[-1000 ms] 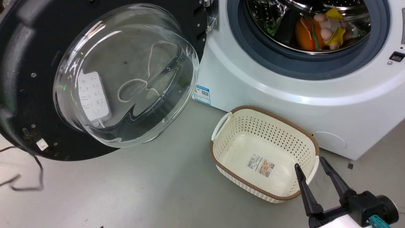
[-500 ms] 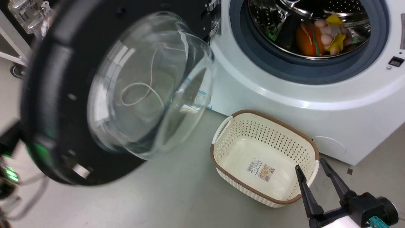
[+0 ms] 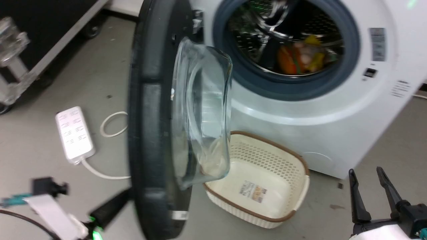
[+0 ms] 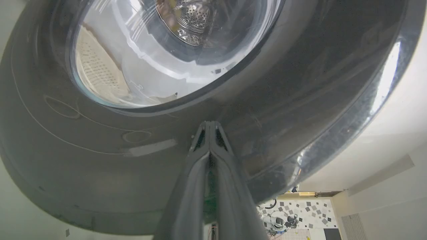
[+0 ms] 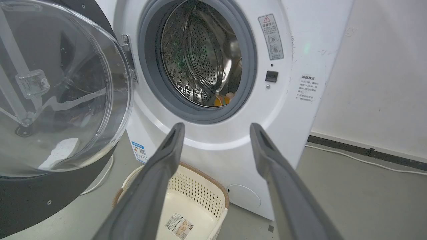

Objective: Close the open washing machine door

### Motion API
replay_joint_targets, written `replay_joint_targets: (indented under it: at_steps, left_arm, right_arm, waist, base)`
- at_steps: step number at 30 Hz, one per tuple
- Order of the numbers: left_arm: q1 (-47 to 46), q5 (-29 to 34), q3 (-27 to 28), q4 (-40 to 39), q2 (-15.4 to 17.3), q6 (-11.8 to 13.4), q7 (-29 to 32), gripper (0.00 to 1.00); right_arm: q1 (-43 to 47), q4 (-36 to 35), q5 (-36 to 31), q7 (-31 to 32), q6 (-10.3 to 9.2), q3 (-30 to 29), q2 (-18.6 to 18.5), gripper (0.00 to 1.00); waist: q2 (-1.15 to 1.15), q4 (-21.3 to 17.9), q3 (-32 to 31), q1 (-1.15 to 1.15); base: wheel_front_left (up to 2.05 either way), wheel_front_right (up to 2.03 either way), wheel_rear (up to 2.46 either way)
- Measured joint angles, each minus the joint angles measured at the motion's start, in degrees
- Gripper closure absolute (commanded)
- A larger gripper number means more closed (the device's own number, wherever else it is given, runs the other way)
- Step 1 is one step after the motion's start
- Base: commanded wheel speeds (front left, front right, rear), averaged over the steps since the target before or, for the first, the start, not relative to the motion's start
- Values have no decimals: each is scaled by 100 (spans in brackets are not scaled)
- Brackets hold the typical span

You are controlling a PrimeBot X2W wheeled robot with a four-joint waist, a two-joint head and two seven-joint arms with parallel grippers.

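On the slick, rigid rim of the washing machine door (image 3: 150,133), the left gripper (image 4: 210,124) rests with jaws pressed together: likely best pushed, not pinched. Right gripper (image 3: 365,170) jaws spread.

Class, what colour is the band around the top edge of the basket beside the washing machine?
Brown, on a cream basket; clearest in the head view.

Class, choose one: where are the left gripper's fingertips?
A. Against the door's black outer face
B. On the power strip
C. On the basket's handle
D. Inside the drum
A: the left wrist view shows the left gripper, fingers shut together, with its tips against the door.
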Motion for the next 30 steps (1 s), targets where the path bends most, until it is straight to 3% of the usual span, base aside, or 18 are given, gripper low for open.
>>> replay_joint_targets:
  at_steps: [4, 10, 15, 19, 20, 24, 30]
  left_arm:
    - [350, -660, -777, 0, -20, 15, -726, 100]
    - [589, -1004, -1942, 388, -31, -413, -1857, 100]
    - [359, -1187, -2602, 742, -42, -703, -2605, 100]
    - [-172, -1343, -2885, 1003, -35, -825, -3242, 100]
    - [-693, -1311, -3042, 1262, -42, -872, -3685, 100]
    - [-1537, -1274, -3120, 1869, -54, -912, -4433, 100]
    - [-3065, -1081, -3097, 3149, -54, -765, -5762, 100]
  right_arm:
    - [-32, -36, -53, 1, 1, -55, 11, 0]
    - [-153, -104, -48, 16, 0, -22, 22, 0]
    - [-172, -118, -41, 34, 0, 67, 24, 0]
    - [-250, -102, 12, 34, 0, 91, 24, 0]
    - [-315, -59, 85, 26, 0, 136, 25, 0]
    - [-402, 43, 223, 21, 0, 182, 24, 0]
    - [-561, 192, 412, 1, 0, 316, 26, 0]
  waist:
    - [0, -332, -27, 0]
    - [0, -999, 56, 1]
    - [0, -1668, 216, 1]
    - [0, -2239, 396, 1]
    - [0, -2664, 559, 2]
    - [0, -3188, 803, 2]
    - [1, -3812, 1175, 2]
  base:
    - [0, 0, 0]
    - [0, 0, 0]
    - [0, 0, 0]
    - [0, 0, 0]
    - [0, 0, 0]
    - [0, 0, 0]
    - [0, 0, 0]
